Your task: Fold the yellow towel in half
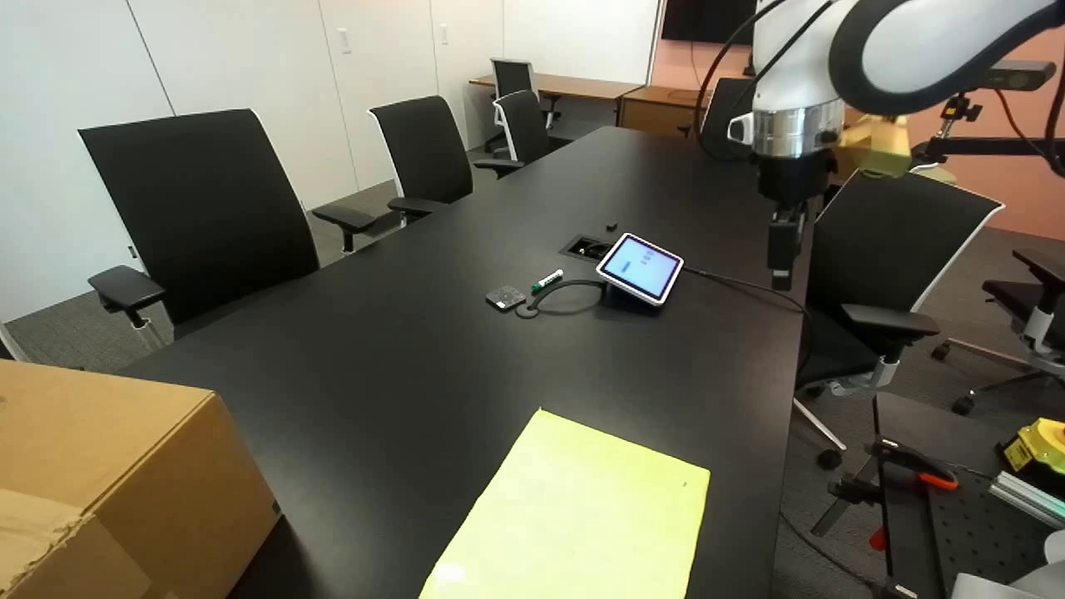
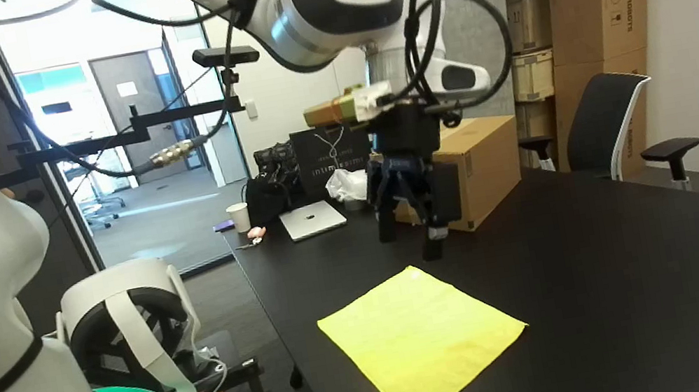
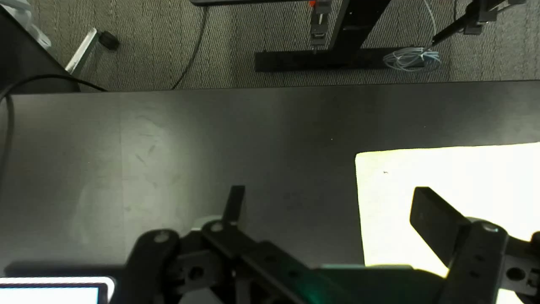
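Observation:
The yellow towel (image 1: 582,507) lies flat and spread out on the dark table. It shows whole in an exterior view (image 2: 425,343); another exterior view cuts off its near end. In the wrist view a corner and part of the towel (image 3: 386,202) show at the right, with a small dark mark near the corner. My gripper (image 3: 329,198) is open and empty, its fingers wide apart. It hangs above the table, apart from the towel, in both exterior views (image 1: 784,274) (image 2: 410,242). In the wrist view the right finger covers part of the towel.
A tablet on a stand (image 1: 641,268) with a cable, a marker (image 1: 547,280) and a small dark square device (image 1: 505,298) are on the table. A cardboard box (image 2: 483,166) and a laptop (image 2: 313,220) stand at another end. Chairs (image 1: 200,216) line the table's edges.

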Controlling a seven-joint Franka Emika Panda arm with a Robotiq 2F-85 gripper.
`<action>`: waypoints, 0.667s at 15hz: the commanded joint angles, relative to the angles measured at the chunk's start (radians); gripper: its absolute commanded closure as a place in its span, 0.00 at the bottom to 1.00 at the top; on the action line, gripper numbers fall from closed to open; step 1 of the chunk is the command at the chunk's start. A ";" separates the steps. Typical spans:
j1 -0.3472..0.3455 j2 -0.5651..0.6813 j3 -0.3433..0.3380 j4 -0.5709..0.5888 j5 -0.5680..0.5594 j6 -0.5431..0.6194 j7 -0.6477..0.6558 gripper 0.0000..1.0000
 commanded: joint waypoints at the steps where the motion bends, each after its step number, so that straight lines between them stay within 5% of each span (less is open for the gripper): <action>1: 0.034 0.145 0.021 -0.032 0.025 0.164 0.010 0.00; 10: 0.094 0.534 0.095 -0.031 0.158 0.440 0.058 0.00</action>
